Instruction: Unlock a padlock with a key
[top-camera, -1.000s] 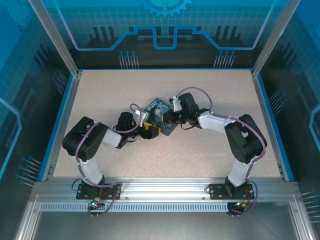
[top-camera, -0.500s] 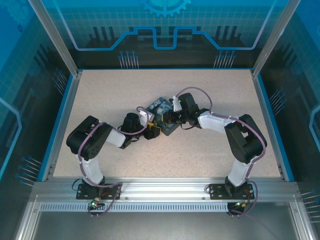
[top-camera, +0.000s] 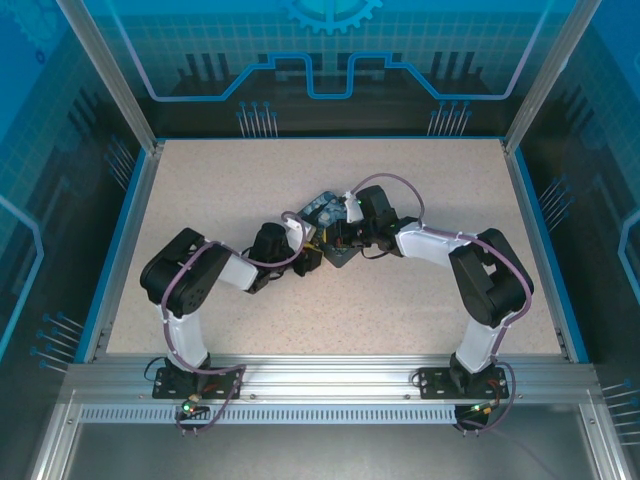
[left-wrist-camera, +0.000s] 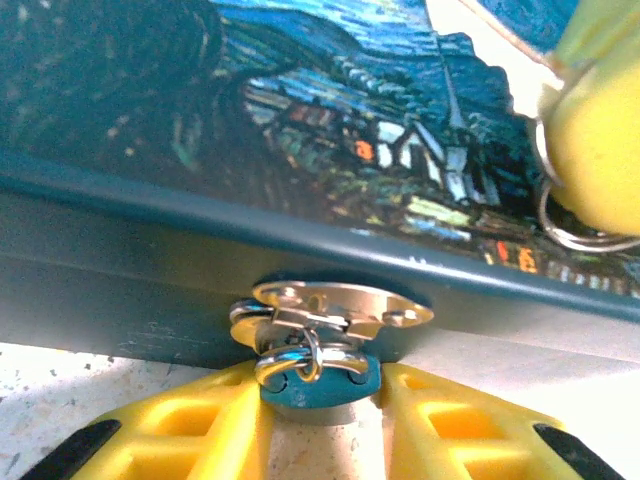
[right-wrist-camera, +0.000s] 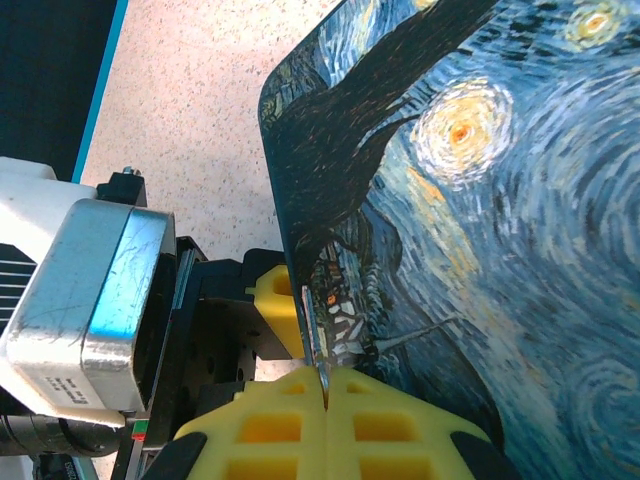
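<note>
One padlock between the two yellow left jaws.

Bright even light; wrist cams sharp

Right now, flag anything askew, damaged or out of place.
The box sits corner-on to the table edges, not square. Otherwise nothing stands out: the padlock is hooked on the clasp, no damage seen.

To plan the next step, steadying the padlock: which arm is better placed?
Left. The left gripper has a finger on each side of the padlock, below the latch of the painted box. The right gripper is shut at the box's edge.
</note>
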